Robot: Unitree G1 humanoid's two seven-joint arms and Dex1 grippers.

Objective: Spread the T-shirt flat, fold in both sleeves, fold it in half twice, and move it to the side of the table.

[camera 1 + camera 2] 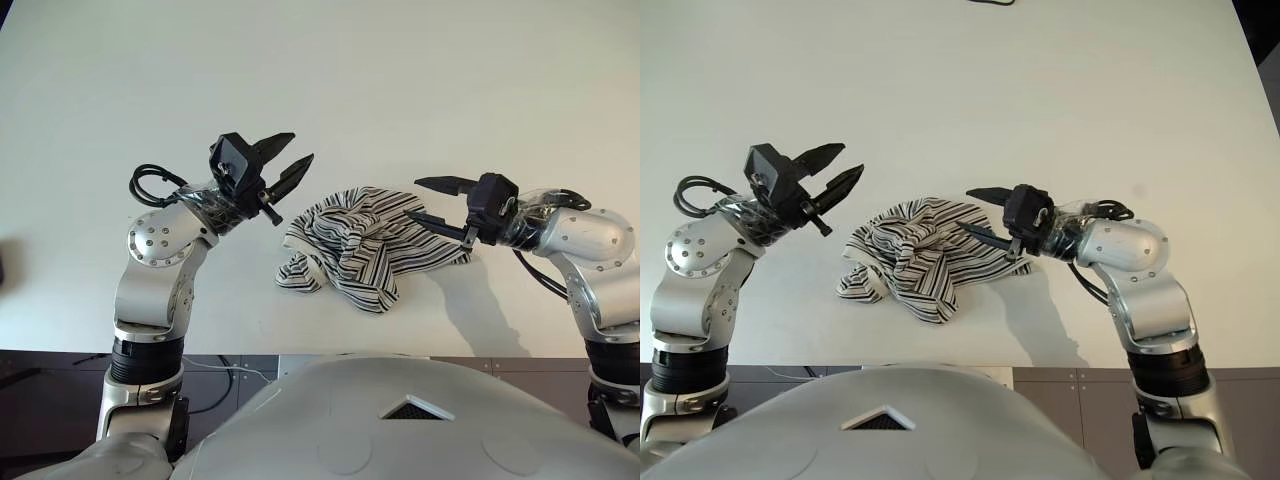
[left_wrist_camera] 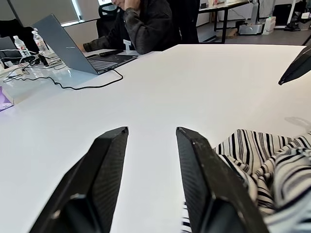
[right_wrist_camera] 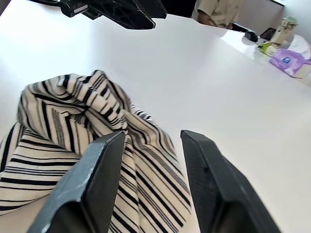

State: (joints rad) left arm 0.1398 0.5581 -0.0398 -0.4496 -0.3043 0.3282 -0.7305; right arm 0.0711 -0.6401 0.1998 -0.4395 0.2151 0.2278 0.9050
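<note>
Left eye view showed the T-shirt (image 1: 350, 245) lying in a crumpled heap near the front edge of the white worktop (image 1: 420, 70), between the two arms. Its black and white stripes were bunched and folded over themselves. The left tool (image 1: 300, 147) hung above the worktop just to the shirt's left, its two fingers parted by a moderate gap and pointing up and to the right, past the heap's far side, with nothing between them. The right tool (image 1: 413, 198) sat at the shirt's right edge with its fingers well apart, one above the other. The lower tip lay over the fabric, though whether it touched could not be told, and it had hold of nothing.

In the left wrist view, that tool's fingers (image 2: 99, 184) stood apart over bare worktop, with striped cloth just beside one of them. A laptop (image 2: 73, 46) and a black cable (image 2: 73, 86) lay at the far side.

In the right wrist view, the fingers (image 3: 99, 179) were spread with a ridge of the striped cloth rising between and beyond them — not gripped. A purple packet (image 3: 288, 60) lay well apart, at the worktop's far end.
</note>
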